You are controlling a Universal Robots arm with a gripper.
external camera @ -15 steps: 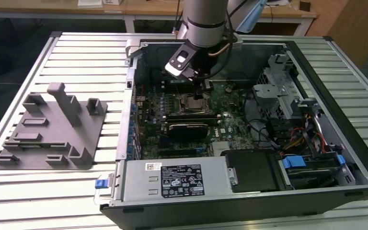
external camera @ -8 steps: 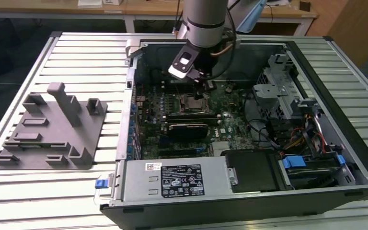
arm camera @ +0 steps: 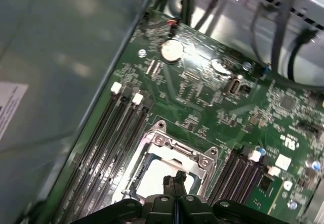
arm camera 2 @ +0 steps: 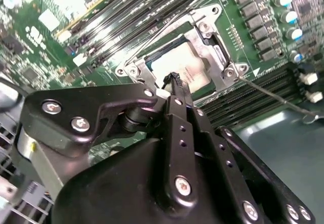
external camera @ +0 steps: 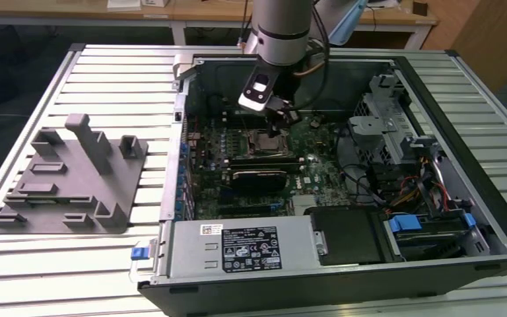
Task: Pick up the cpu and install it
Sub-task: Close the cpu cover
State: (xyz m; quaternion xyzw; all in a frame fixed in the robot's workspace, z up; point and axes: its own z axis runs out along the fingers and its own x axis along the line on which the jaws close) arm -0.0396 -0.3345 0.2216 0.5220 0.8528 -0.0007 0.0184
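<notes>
Near edge, exterior view: slatted table (external camera: 68, 271) with an open case (external camera: 342, 287) lying on it. A silver power supply (external camera: 236, 247) runs along the case's near wall. A grey fixture (external camera: 68, 178) sits on the table at the exterior view's left, well apart from the case.

Mid case: green board (external camera: 315, 168). The arm (external camera: 282, 26) drops in from the far side, with the gripper (external camera: 277, 129) low over the socket (external camera: 267, 140).

Second wrist view: the cpu (arm camera 2: 188, 68) lies flat inside the socket's metal frame (arm camera 2: 212, 37), pale top up. The gripper (arm camera 2: 174, 78) points straight down at it, its tip over the cpu's near part.

First wrist view: the two fingers (arm camera: 169, 183) are pressed together with no gap at the tips and nothing between them. The gripper (arm camera: 174, 179) stands over the middle of the cpu (arm camera: 148, 181), and pale top shows on both sides of it. Tip at or just off the surface; cannot tell if it touches.

Further out: memory slots (arm camera: 109, 143) flank the socket on both sides.

Far: wooden desk (external camera: 209, 12) beyond the table.
</notes>
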